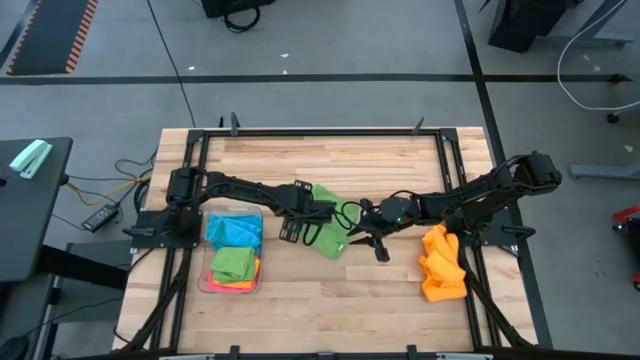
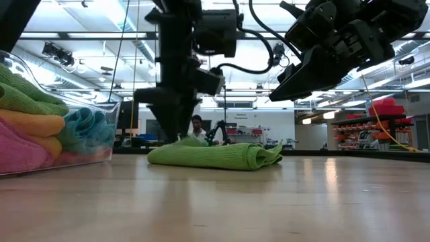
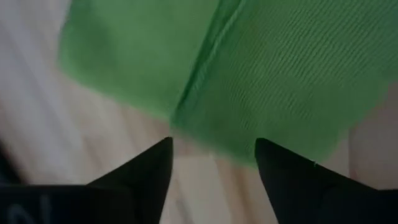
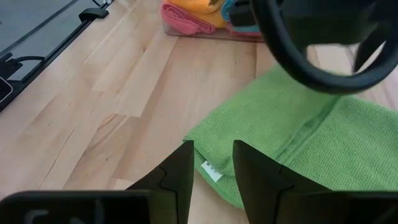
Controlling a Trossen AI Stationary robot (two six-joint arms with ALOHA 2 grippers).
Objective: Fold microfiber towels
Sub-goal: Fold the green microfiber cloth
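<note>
In the low view, the nearest things are the folded cloths in the clear tray (image 2: 101, 131) at the left edge of the frame; past them, at mid-frame, the green towel (image 2: 215, 156) lies flat on the surface (image 2: 269, 202), partly folded, its long axis running left to right with a thicker rolled fold at its right end. From above, the same green towel (image 1: 328, 222) sits at the centre of the picture, stretched diagonally from upper left to lower right. The left claw (image 1: 300, 212) stands at the towel's left edge, directly over it and the nearer of the two; its wrist view shows the fingers spread apart with nothing between them, the cloth's folded seam lying just beyond the tips. The right claw (image 1: 374, 242) hangs at the towel's lower-right corner, raised off the surface, its fingers parted a little and, as far as its wrist view shows, gripping nothing; the towel's tagged corner lies just ahead of them. Any next fold likely turns on the towel's left edge, which lies under the left claw. Farther right, the orange towels (image 1: 442, 264) rest in a loose heap.
</note>
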